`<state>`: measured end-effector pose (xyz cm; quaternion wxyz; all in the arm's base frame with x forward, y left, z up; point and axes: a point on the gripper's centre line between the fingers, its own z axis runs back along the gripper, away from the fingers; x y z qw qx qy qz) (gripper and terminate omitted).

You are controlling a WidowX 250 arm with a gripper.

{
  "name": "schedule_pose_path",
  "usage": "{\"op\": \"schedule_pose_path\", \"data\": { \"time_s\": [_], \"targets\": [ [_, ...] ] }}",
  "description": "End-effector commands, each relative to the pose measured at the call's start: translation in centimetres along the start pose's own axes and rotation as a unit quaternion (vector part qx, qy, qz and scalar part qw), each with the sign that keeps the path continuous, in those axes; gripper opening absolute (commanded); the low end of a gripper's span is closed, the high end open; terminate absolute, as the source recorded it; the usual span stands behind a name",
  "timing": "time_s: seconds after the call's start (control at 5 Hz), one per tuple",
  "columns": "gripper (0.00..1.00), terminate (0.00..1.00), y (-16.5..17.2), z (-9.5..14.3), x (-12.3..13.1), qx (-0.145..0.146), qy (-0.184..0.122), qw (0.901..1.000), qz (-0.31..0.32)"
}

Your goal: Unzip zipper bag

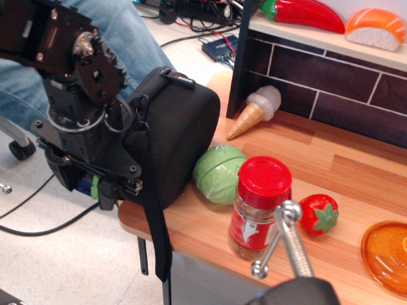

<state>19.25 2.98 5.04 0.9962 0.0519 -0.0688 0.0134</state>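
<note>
Your claw sits low at the zipper bag on the tabletop edge, beside the green pull tab; whether it's clamped, you cannot tell.

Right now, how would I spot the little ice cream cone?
Start at the big black zipper bag on the wooden table's corner. Look right, to the dark tiled wall: the ice cream cone lies tilted against it, the only tan, pointed toy there.
</note>
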Motion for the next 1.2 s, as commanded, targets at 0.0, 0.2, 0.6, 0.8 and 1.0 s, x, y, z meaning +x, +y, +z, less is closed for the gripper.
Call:
{"op": "schedule_pose_path", "data": {
  "time_s": [0.0,0.2,0.6,0.8,1.0],
  "targets": [
    [0.00,0.00,0.4,2.0,1.7,-0.008,-0.039,0.9990,0.023],
    [0.00,0.00,0.0,4.1,3.3,-0.015,-0.043,0.9980,0.044],
    [0.00,0.00,0.2,8.2,7.7,-0.054,-0.032,0.9900,0.126],
    [0.00,0.00,0.9,9.2,10.2,-0.062,-0.018,0.9836,0.168],
    [0.00,1.00,1.1,9.7,11.1,-0.060,0.017,0.9807,0.185]
  ]
}}
